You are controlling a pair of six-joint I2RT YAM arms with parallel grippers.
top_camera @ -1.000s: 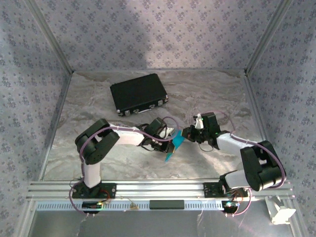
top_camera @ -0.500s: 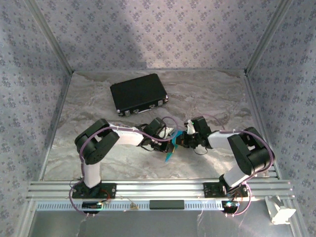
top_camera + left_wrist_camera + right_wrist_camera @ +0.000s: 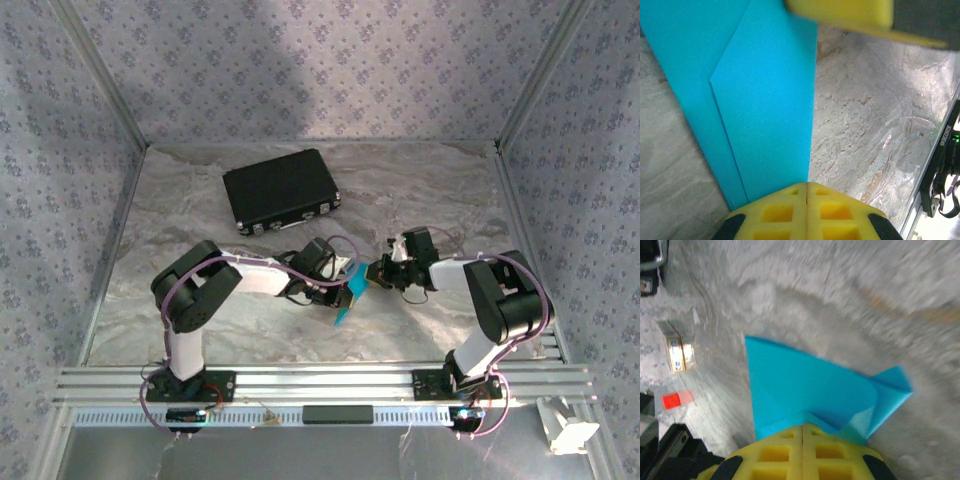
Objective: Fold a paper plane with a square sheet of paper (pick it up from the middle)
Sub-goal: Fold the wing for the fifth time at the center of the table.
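Over the middle of the table (image 3: 200,300), in the top view, your two arms reach toward each other and meet at the cyan-blue paper sheet (image 3: 351,291). The left gripper (image 3: 343,280) comes in from the left and the right gripper (image 3: 375,276) from the right, the right one at the upper part of the sheet and the left one lower, about the middle. A pointed end of the sheet hangs toward the near edge; you cannot tell from here whether that point touches the table. A black case (image 3: 280,190) lies well apart, toward the far side.

At the left wrist, your left gripper (image 3: 806,184) has its yellow fingers (image 3: 780,212) pressed together with no gap, pinching the near end of the paper (image 3: 765,100). The sheet runs away from them as a long folded strip, with a slanting crease and a second layer showing on the left. A yellow pad (image 3: 840,12) of the other gripper sits at the strip's far end.

At the right wrist, your right gripper (image 3: 803,426) is likewise shut, but with its fingertips only against the paper (image 3: 805,385), which spreads out beyond it with a sharp corner at upper left and a folded flap at right. This picture is blurred. A small white-bordered card (image 3: 677,352) and a small red block (image 3: 675,400) lie on the table to the left, apart from the sheet.
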